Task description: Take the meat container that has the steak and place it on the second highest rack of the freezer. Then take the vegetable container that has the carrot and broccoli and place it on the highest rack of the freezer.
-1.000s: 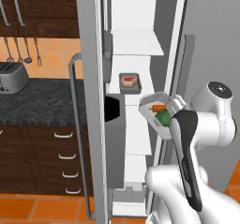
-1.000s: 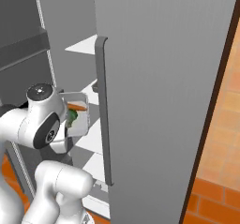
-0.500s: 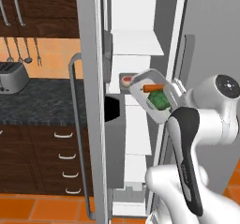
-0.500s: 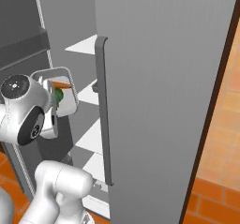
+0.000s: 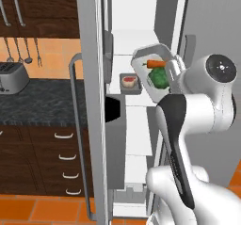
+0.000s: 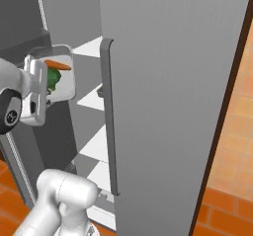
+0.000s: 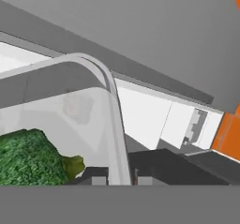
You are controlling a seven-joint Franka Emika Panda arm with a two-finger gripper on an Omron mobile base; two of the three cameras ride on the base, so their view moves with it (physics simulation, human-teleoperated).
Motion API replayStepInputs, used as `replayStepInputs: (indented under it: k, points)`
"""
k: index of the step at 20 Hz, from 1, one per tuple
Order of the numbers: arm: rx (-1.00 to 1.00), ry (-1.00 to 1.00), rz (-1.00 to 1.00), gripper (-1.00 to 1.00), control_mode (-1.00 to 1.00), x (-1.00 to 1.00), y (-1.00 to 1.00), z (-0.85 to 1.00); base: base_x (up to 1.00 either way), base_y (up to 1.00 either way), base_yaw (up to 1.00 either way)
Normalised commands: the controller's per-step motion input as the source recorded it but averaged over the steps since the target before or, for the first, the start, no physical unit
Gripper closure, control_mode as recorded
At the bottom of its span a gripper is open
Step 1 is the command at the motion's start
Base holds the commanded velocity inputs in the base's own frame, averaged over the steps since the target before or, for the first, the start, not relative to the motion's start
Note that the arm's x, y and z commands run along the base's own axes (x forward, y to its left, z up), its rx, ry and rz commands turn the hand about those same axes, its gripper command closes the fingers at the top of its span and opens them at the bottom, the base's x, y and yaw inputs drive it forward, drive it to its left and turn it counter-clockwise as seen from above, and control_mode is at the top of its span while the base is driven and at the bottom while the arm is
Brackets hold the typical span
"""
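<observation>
Gripper pinched shut on the wall of the vegetable container, held tilted in front of the open freezer. Carrot lying at 12 o'clock inside the tub, broccoli just below it at 6 o'clock. Meat container with the steak already resting on the second highest rack, at 9 o'clock from the held tub. Highest rack bare and white, up at 11 o'clock from the tub.

Likely trouble: with such a steep tilt, carrot or broccoli could slide out over the low side before the tub is levelled. Rim could also catch the shelf edge or the door bins at 9 o'clock if pushed in too low. Thin wall grip, so possible slipping or twisting on contact.

Wooden cabinets, dark counter with toaster, orange tile floor.
</observation>
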Motion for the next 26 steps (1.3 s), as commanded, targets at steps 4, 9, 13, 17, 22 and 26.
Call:
replayStepInputs:
  k: [4, 9, 13, 17, 22, 26]
  points:
    - [0.12, 0.00, -0.17, 1.00, -1.00, 0.15, 0.00, 0.64, 0.00, 0.00, 0.00]
    - [0.12, 0.06, 0.03, 1.00, -1.00, 0.45, -0.01, 0.33, 0.00, 0.00, 0.00]
    - [0.06, 0.00, 0.14, 1.00, -1.00, 0.56, -0.17, 0.00, 0.00, 0.00, 0.00]
    - [0.01, 0.00, 0.07, 1.00, -1.00, 0.69, -0.09, 0.00, 0.00, 0.00, 0.00]
    - [0.00, 0.00, 0.00, 1.00, -1.00, 0.80, 0.00, 0.00, 0.00, 0.00, 0.00]
    - [0.00, 0.00, 0.01, 1.00, -1.00, 0.84, 0.00, 0.00, 0.00, 0.00, 0.00]
